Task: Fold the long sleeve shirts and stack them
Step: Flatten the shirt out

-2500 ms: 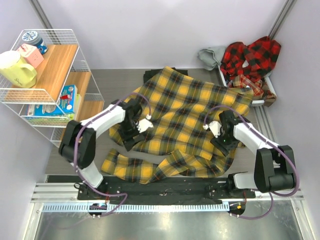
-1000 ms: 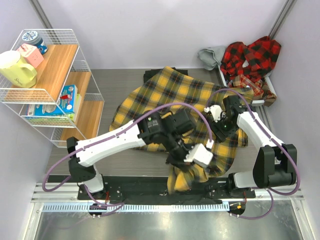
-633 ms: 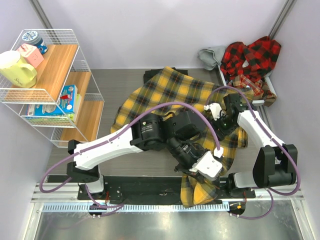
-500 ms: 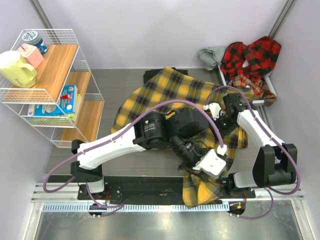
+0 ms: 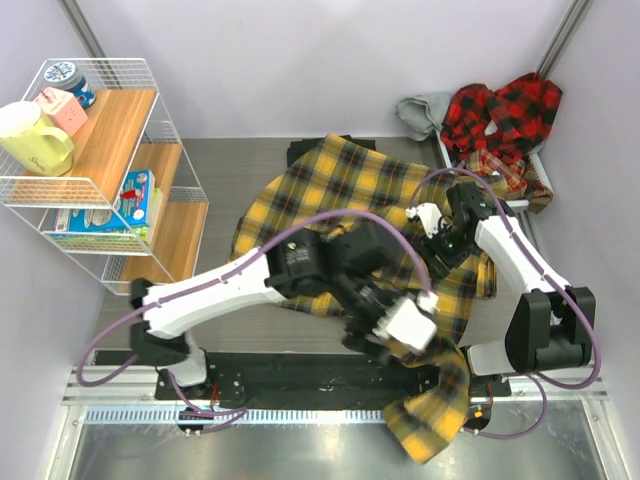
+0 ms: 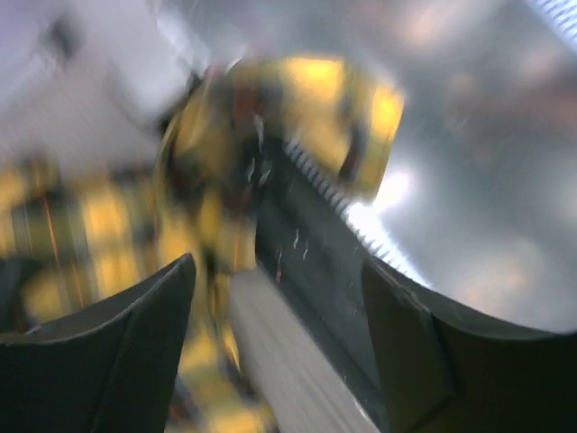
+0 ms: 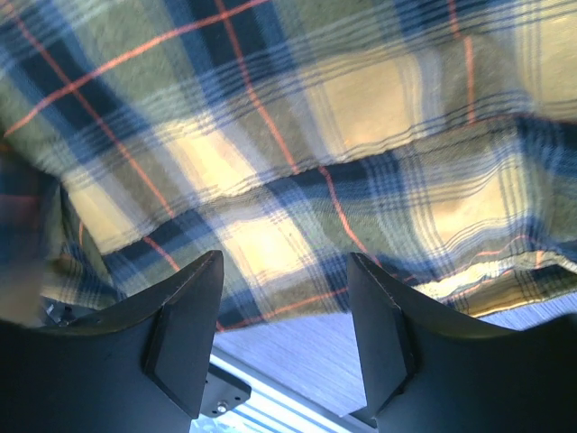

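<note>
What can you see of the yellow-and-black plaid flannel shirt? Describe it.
The yellow-and-black plaid flannel shirt is soft, with thin red lines. It lies rumpled on the grey table, one end trailing over the near edge. The right gripper hangs open over it; the left gripper, open, is by that end.

No words or numbers can be read here. The yellow mug [image 5: 35, 138] and the blue box [image 5: 138, 195] on the shelf [image 5: 115, 125] have some print, but it is too small.

Left wrist view blurred — yellow plaid shirt [image 6: 225, 180] just a smear there
</note>
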Robot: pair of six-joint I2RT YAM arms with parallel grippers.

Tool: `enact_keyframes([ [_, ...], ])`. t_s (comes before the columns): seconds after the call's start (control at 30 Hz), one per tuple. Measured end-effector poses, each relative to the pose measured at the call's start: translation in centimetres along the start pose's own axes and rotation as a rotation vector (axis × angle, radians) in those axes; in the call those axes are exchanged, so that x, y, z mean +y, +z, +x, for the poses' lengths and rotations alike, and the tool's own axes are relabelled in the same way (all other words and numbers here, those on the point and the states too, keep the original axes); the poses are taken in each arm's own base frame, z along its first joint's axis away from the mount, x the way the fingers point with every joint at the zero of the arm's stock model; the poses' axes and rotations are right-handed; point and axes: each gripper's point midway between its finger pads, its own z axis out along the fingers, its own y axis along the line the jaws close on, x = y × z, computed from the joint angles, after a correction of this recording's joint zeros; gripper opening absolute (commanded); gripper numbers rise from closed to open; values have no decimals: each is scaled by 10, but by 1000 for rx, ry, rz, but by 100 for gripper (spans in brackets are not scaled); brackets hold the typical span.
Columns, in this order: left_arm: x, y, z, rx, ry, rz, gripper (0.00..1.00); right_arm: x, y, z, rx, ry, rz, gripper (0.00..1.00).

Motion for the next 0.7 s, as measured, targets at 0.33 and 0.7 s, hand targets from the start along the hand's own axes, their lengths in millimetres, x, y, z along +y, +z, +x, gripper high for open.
enact_keyframes([
  [0.33,-28,-159,328,570,-486,-384,79,32,15,25,84,-98,-55,63],
  [0.7,-28,-191,455,776,-532,-299,83,36,42,63,240,-130,-39,61],
])
